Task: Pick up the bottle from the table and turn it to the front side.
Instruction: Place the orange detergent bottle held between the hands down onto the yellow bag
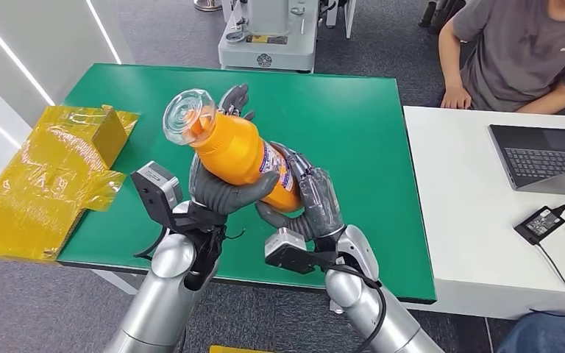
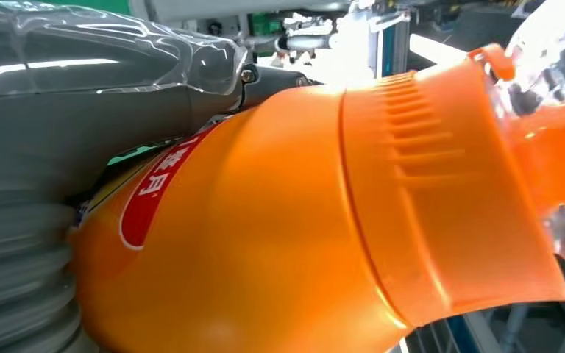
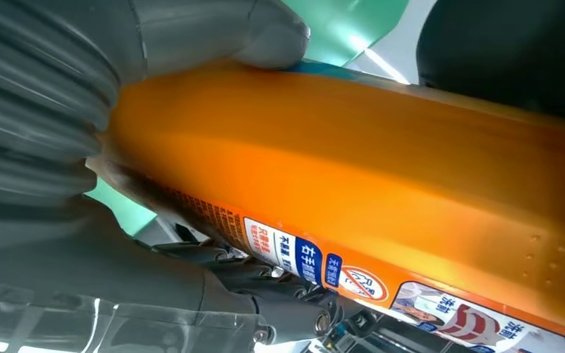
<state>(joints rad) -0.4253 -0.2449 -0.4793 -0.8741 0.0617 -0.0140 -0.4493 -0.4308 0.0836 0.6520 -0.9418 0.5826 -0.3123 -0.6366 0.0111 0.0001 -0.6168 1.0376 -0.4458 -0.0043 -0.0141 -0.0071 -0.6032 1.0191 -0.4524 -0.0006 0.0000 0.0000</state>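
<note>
An orange bottle (image 1: 241, 151) with a clear cap (image 1: 189, 116) hangs tilted above the green table (image 1: 353, 125), cap end up and to the left. My left hand (image 1: 224, 190) wraps the bottle's middle from the left, thumb across its lower side. My right hand (image 1: 313, 193) grips the bottle's base end from the right. A printed label (image 1: 274, 165) faces the right hand. Close up, the bottle (image 2: 279, 235) shows its ribbed orange collar (image 2: 441, 191) against the left hand (image 2: 51, 132). The bottle (image 3: 382, 176) with its label strip (image 3: 324, 266) lies in the right hand (image 3: 44, 140).
Crumpled yellow plastic wrapping (image 1: 44, 176) lies over the table's left edge. A white desk (image 1: 478, 198) on the right carries a laptop (image 1: 548, 156) and a power adapter (image 1: 540, 223). A person (image 1: 522, 51) sits behind that desk. A grey machine base (image 1: 268, 40) stands beyond the table.
</note>
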